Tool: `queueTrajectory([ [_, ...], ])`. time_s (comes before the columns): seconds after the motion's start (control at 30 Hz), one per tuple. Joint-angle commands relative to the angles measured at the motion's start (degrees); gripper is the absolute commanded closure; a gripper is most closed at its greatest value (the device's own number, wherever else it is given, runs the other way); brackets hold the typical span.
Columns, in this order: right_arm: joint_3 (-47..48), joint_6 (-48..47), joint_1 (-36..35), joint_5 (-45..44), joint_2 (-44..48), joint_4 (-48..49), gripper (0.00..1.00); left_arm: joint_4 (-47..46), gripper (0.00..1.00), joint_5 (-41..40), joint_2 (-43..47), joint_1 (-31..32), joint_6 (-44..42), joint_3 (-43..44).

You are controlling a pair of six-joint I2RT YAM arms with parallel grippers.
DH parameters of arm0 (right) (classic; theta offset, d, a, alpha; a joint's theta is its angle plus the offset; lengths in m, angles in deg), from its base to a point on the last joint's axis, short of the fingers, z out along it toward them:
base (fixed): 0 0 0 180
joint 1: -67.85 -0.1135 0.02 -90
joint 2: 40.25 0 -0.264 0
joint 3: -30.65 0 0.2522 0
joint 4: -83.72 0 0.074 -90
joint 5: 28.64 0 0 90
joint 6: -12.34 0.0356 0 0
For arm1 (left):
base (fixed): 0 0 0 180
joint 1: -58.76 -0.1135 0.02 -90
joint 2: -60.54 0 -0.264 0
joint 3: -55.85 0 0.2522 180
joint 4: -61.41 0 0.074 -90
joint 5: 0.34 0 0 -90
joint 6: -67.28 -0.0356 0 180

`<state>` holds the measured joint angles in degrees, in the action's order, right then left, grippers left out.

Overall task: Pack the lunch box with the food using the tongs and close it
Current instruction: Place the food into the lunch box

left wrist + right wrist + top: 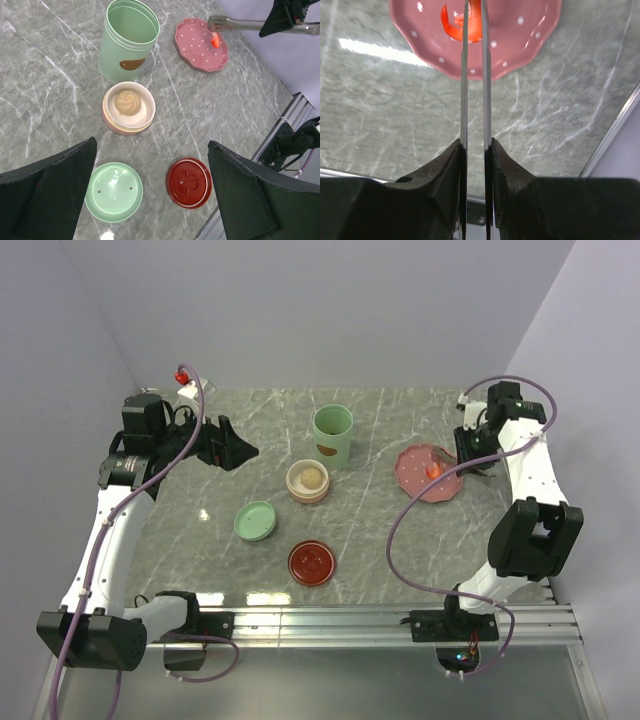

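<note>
**Two arms out: right on the tongs, left idle and wide**

- Right gripper [475, 150]: both fingers pressed against the outer faces of the tongs [464, 90], clamping them. The two silver arms run nearly parallel with a narrow slit between.
- Tongs reach out over the pink plate [520, 40], which sits at the right rear of the table [200, 540].
- Food piece [454, 25]: one orange-red curl, on or just above the plate, right at the tong ends. From the left wrist it shows directly under the tong tips. Pinched or only touched, cannot tell.
- Left gripper [152, 145]: jaws spread wide, nothing between them. It hangs above the left half of the table, well apart from the plate.
- Tall green container [332, 435]: upright, open-topped, centre rear, left of the plate.
- Cream and pink bowl [128, 107]: just in front of the container, holding a pale round bun [128, 101].
- Green lid [256, 521]: flat on the marble, front left of the bowl.
- Red lid [312, 563]: flat, nearer the arm bases, right of the green lid.
</note>
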<state>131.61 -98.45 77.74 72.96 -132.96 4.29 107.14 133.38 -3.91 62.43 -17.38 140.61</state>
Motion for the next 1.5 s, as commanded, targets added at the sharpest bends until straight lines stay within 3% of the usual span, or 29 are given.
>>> queueTrajectory([
  [0.0,4.38,0.93,-0.31,2.64,2.79,-0.6,0.68,-2.26,0.01,1.27,0.29,-0.32,-0.16,0.45],
  [0.4,17.55,4.88,-8.56,9.41,2.8,-1.3,0.69,-3.4,0.0,1.89,0.02,-0.23,0.37,0.01],
  [0.83,35.49,10.42,-21.04,11.78,-8.19,2.03,0.7,-3.75,0.01,2.15,-1.82,-0.32,1.25,1.07],
  [1.3,38.14,12.27,-27.55,10.47,-16.36,6.08,0.7,-4.19,0.01,1.8,-2.79,-0.32,1.42,0.72],
  [1.47,36.64,12.27,-28.61,8.89,-17.42,7.13,0.63,-3.84,0.01,1.63,-2.7,-0.32,1.16,0.8],
])
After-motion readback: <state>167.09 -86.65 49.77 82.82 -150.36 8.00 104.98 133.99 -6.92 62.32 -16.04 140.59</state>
